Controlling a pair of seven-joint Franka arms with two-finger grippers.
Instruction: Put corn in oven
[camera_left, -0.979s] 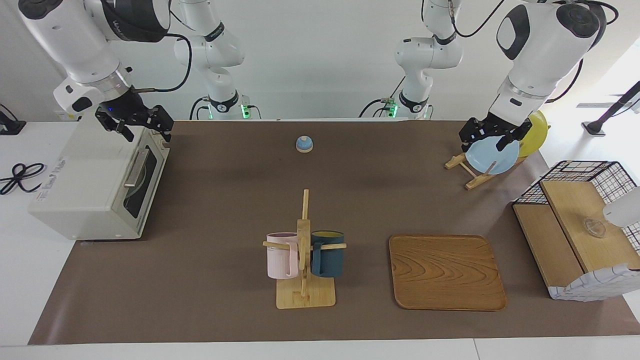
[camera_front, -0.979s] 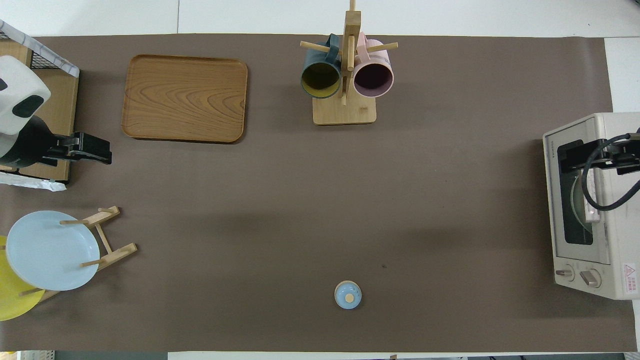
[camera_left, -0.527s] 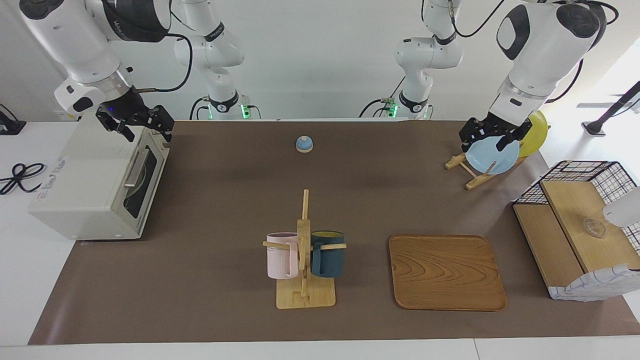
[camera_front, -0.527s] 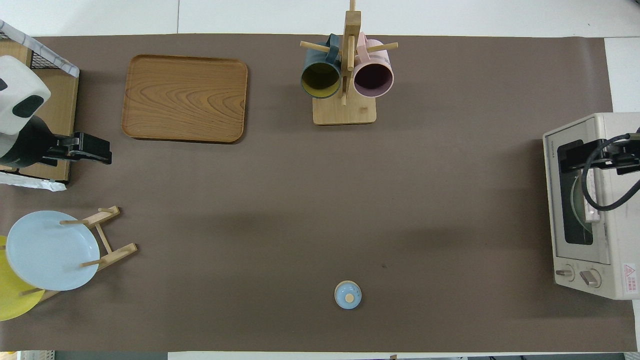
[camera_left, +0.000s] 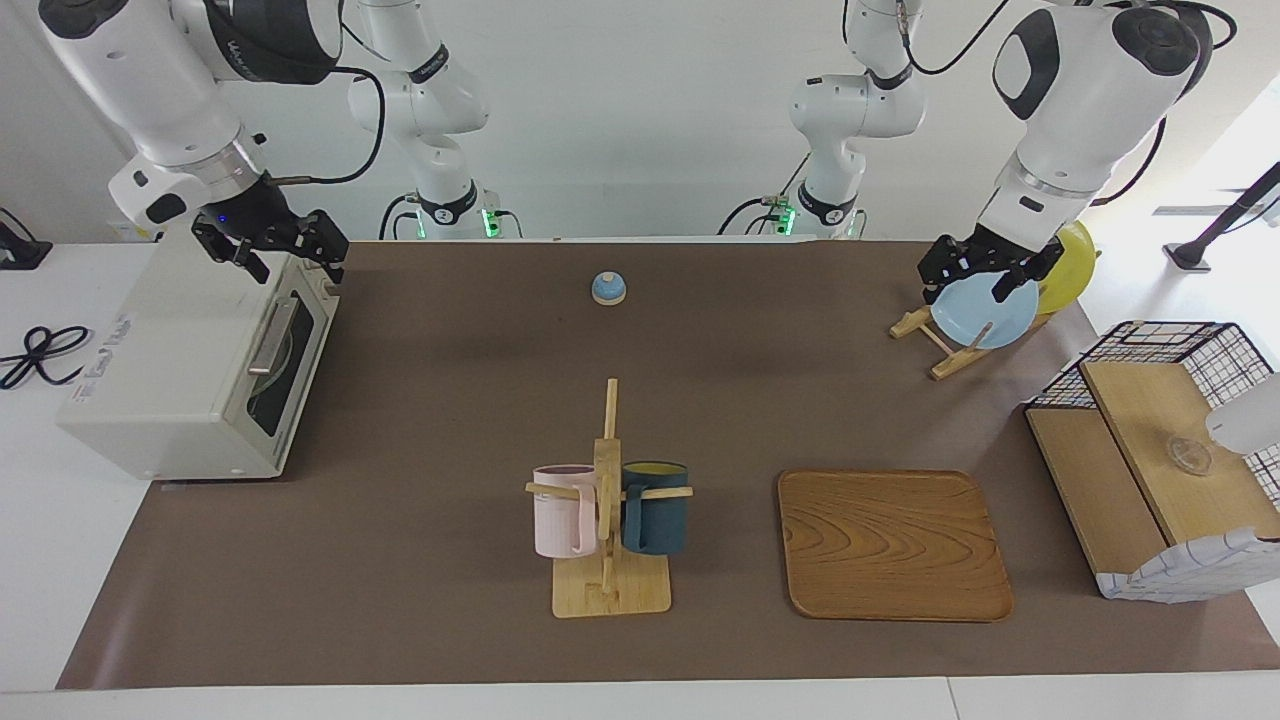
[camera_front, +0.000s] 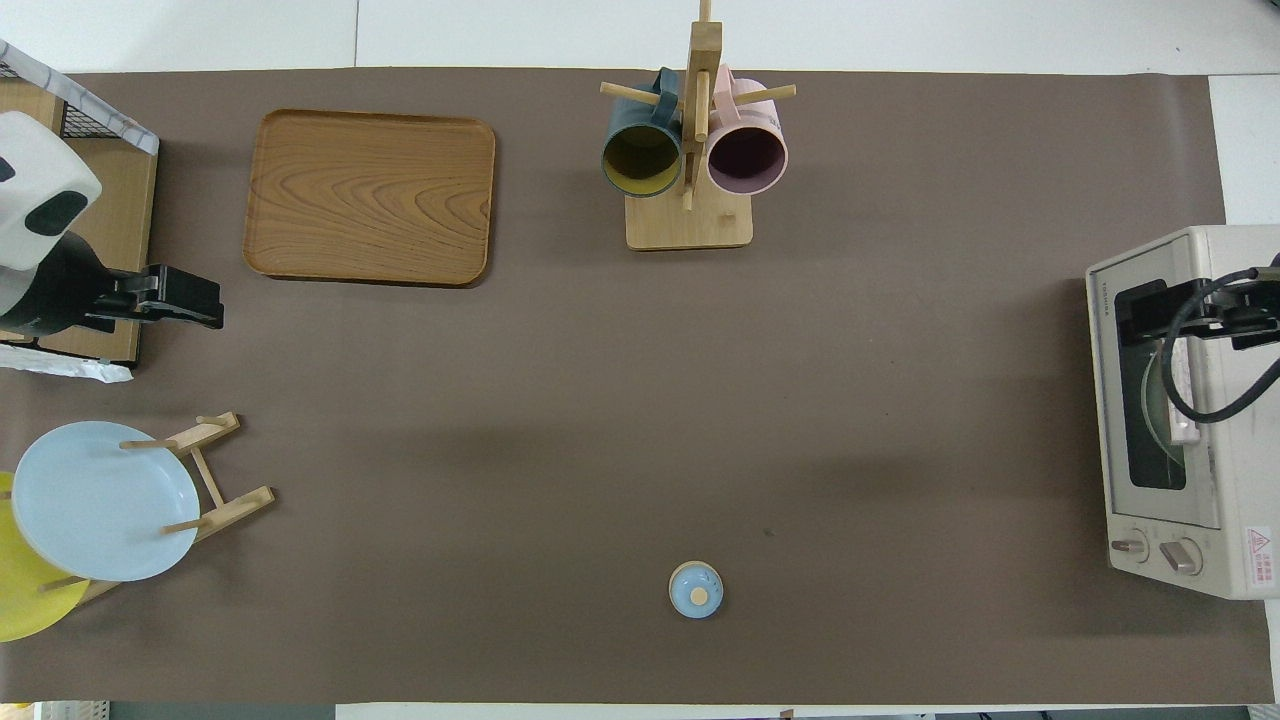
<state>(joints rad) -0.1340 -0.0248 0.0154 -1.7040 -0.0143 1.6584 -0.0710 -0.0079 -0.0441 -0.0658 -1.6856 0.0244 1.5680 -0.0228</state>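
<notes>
Your right gripper (camera_left: 295, 266) hangs over the top front edge of the oven (camera_left: 170, 360), at the right arm's end of the table. Its fingers look spread with nothing between them, though at this range I would not swear to it. Just below it the glass door (camera_left: 292, 352) is shut. The bar handle (camera_left: 268, 336) runs along the door's upper edge, its long axis going from the robots' edge toward the opposite edge.

Your left gripper (camera_left: 966, 288) waits a short way from the blue plate (camera_left: 985, 318) near the corner at the left arm's end. It also appears spread and empty.

The corn shows in neither view. It is not on the mat, the wooden tray (camera_left: 893, 545) or the wire shelf (camera_left: 1150, 440). Something round sits behind the glass, but you cannot tell what it is.

So no bearing from either claw to the corn can be given. What you can count on is that the right arm is by far the nearer to the handle.
</notes>
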